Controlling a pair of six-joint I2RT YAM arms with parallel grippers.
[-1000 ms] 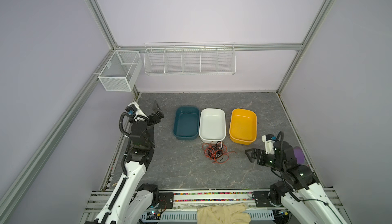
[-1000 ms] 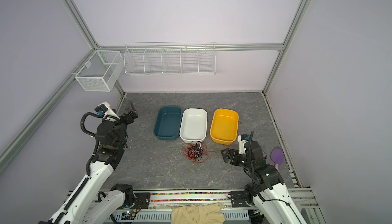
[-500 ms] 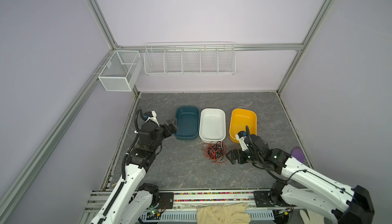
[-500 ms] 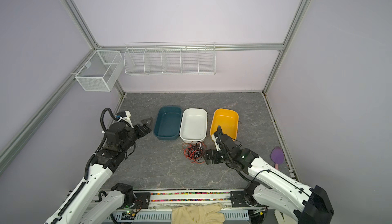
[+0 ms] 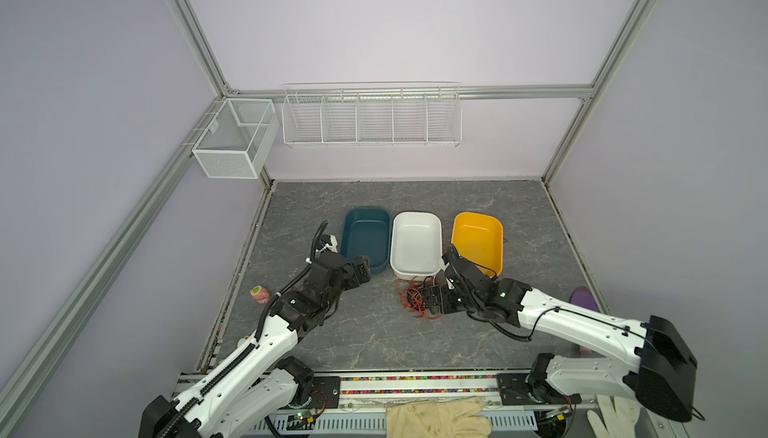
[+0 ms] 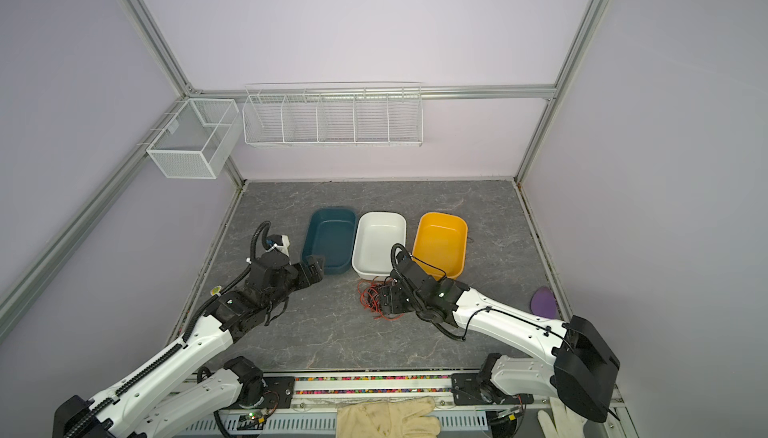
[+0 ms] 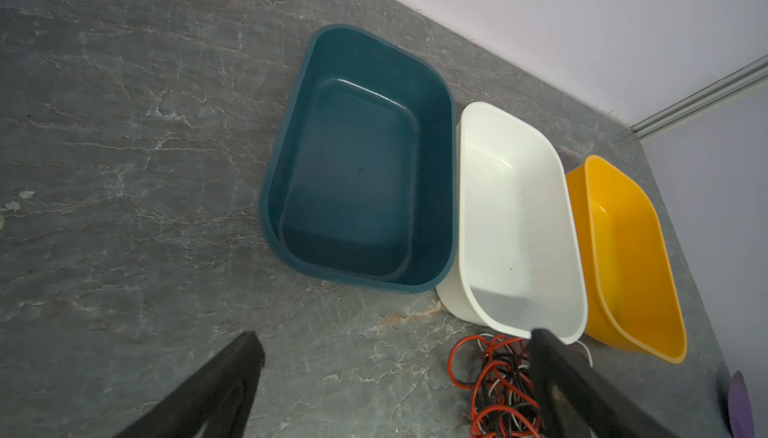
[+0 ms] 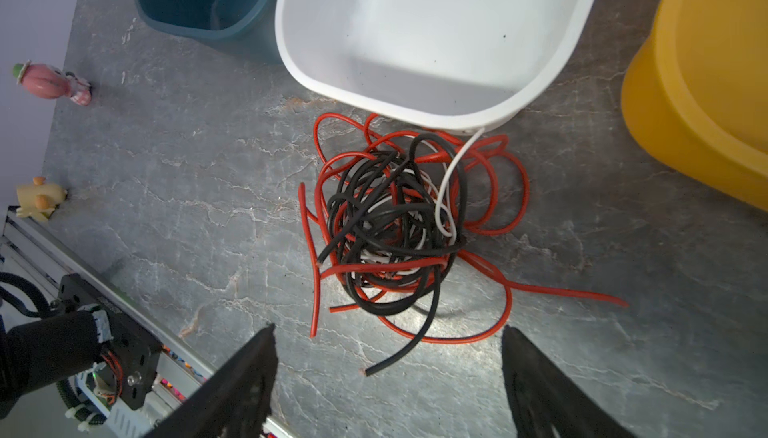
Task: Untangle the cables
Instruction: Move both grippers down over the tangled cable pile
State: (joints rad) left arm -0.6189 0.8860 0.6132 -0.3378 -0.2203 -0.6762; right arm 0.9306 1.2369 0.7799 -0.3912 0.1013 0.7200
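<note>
Reaching in from the right in both top views, right gripper (image 5: 433,298) meets the right edge of the cables (image 5: 409,297), a red, black and white tangle on the grey table (image 5: 374,332) just in front of the white tub (image 5: 415,240); left gripper (image 5: 360,267) is at the near corner of the teal tub (image 5: 365,236), apart from the tangle. Left wrist: jaws spread wide, nothing between them; cables (image 7: 494,378) partly behind one finger. Right wrist: jaws wide, gripping nothing; cables (image 8: 386,224) just beyond the fingertips, one loose black end lying between them.
</note>
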